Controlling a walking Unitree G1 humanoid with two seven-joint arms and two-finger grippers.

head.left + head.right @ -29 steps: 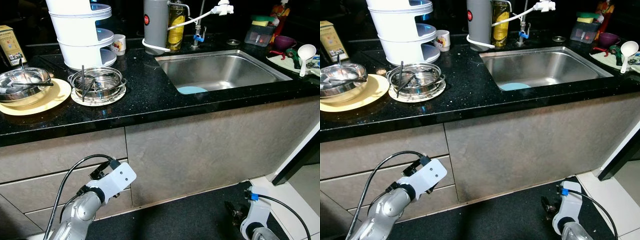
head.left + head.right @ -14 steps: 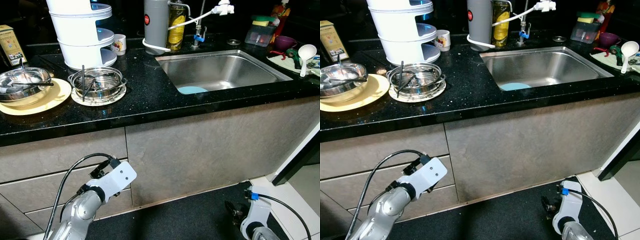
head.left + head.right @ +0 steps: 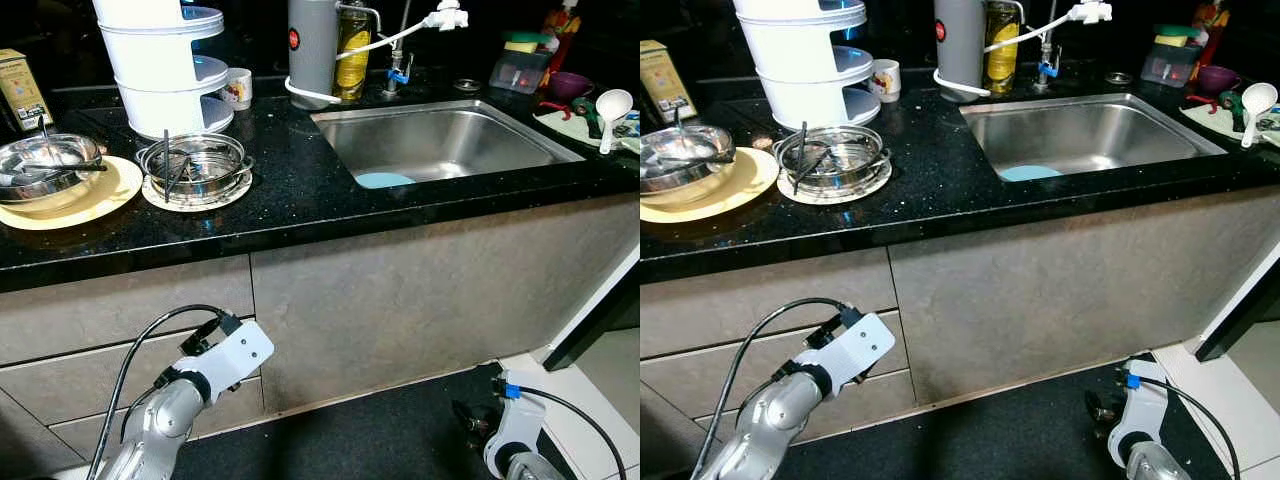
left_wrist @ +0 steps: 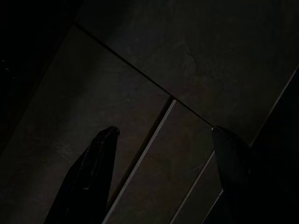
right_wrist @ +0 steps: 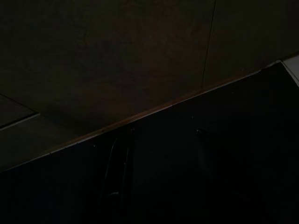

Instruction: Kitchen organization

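The black counter [image 3: 290,190] carries a steel bowl [image 3: 45,165] on a yellow plate [image 3: 105,192] at the left. Beside it a steel basket [image 3: 195,160] with utensils rests on a white plate. The steel sink [image 3: 500,150] holds a blue plate [image 3: 385,180]. Both arms hang low in front of the cabinets. The left arm [image 3: 215,362] is at the lower left; its gripper [image 4: 161,140] is open and faces the drawer fronts. Near the floor at the lower right is the right arm [image 3: 512,430]; its gripper [image 5: 156,154] is dim, its two fingers apart with nothing between them.
Stacked white containers [image 3: 165,60], a mug [image 3: 238,88], a grey jug [image 3: 312,50] and an oil bottle [image 3: 352,45] line the back. A white ladle [image 3: 610,105], a purple bowl [image 3: 568,82] and a sponge box [image 3: 520,65] lie right of the sink. Below is a dark mat [image 3: 380,440].
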